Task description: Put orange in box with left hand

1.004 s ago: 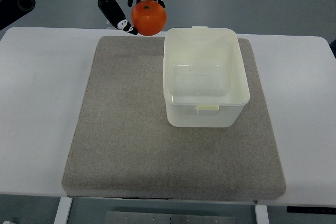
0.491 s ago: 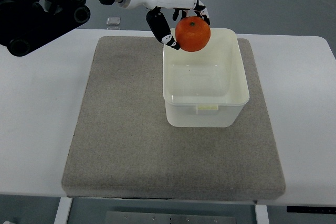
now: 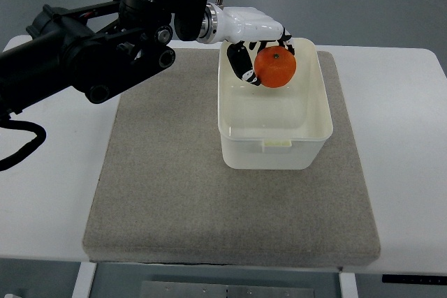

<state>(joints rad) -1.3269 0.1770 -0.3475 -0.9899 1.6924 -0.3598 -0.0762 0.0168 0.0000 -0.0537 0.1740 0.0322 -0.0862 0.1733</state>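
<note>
On my top view, logged biggest to smallest:

Desk (image 3: 49, 186): white, fills most of the frame; grey floor shows past its far edge.

Mat (image 3: 167, 193): grey felt-like pad, lying flat on the desk, squared to it; it carries the box.

Left arm (image 3: 77, 54): black links and a cable, coming in from the left edge and reaching across the far-left corner of the mat. I see a silver wrist collar where the black ends.

Box (image 3: 276, 151): cream plastic tub, open top, sitting on the far-right part of the mat. Small tabs on the near and far rims.

Left hand (image 3: 262, 50): white shell with black finger segments, poised over the far end of the box, inside the line of its rim.

Fingers (image 3: 241, 64): curled around the orange, pinching it from the left and from behind.

Orange (image 3: 274, 66): held in the left hand above the far half of the box's opening; I cannot tell whether it touches the bottom.
</note>
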